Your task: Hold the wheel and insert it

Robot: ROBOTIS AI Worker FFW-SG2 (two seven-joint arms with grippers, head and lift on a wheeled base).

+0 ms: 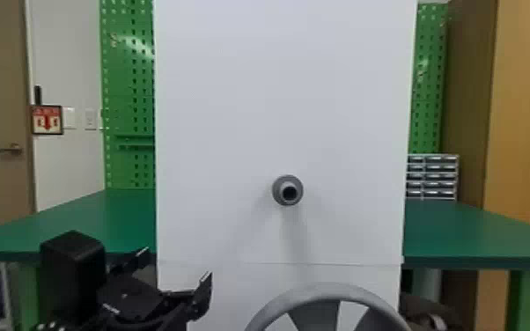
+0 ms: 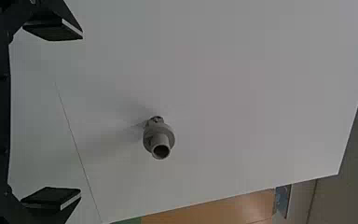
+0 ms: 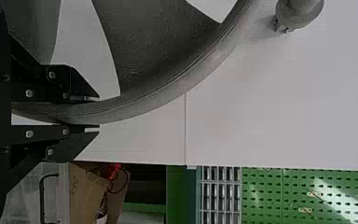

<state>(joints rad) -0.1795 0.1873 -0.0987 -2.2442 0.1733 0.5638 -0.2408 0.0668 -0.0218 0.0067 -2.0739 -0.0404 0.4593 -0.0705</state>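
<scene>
Wheel in our right claw, we have its rim between two fingers closed on it, low in front of the white panel. In the head view its top sits beneath the panel's seam, and its side reaches past the panel's right edge. Above it, a little toward the left edge, the grey peg juts out at us. Our left claw waits by the panel's lower left edge, fingers spread and nothing between them.

We judge the holding half done and the inserting still ahead. Next we need to lift the wheel, bring it slightly left, line its centre up with the peg and push it straight on. Gripped by one side of the rim, it could tilt and catch on the peg's end.

For writing, a red-and-white sign hangs at left, and the cardboard carries pen marks; we read off neither.
</scene>
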